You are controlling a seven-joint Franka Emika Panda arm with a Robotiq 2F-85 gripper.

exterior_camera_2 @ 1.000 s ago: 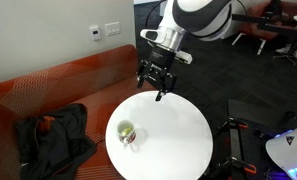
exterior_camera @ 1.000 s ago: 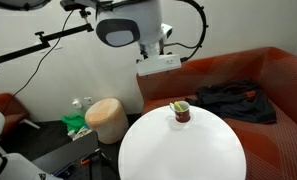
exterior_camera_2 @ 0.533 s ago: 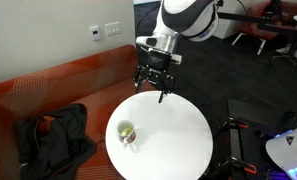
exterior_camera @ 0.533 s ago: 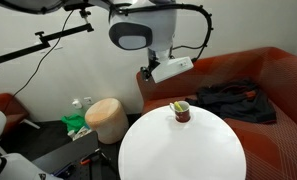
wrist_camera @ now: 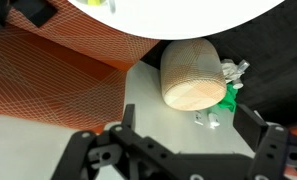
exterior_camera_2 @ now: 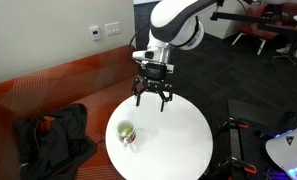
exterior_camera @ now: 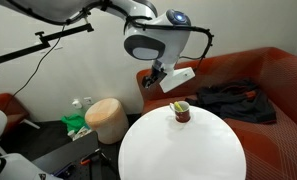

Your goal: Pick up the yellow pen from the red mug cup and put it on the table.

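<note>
**Open tool aloft, pen in the cup**

Nearest, in the wrist view: the tool (wrist_camera: 183,140), jaws spread wide, nothing between them. Hangs in the air, higher than the red mug cup (exterior_camera_2: 126,133) and off to one side of it, well apart from cup and pen alike. Appears in an exterior view as a dark claw pointing down, over the stretch of the surface (exterior_camera_2: 178,140) that lies beyond the cup from that camera. Hangs from the white arm (exterior_camera_2: 178,20), which reaches in from well above the cup.

Under the cup: the round white surface, bare around it. Places the cup near the rim rather than at the middle, upright. Inside the cup: the yellow pen (exterior_camera: 178,105), its yellow-green top showing just over the cup's lip. Shows in an exterior view only as a pale yellow patch in the cup's mouth; too small to tell which way it leans.

Lower than the cup, on the floor past the surface's rim: a beige stool (wrist_camera: 193,75), cylindrical, with a small green object (wrist_camera: 231,95) just beside it.

Behind the cup: a red sofa (exterior_camera: 278,80), curving round that side of the surface, with a crumpled dark cloth (exterior_camera: 228,98) on its seat.

Farthest from the cup: a pale wall with two small wall plates (exterior_camera_2: 110,30) above the sofa back.
</note>
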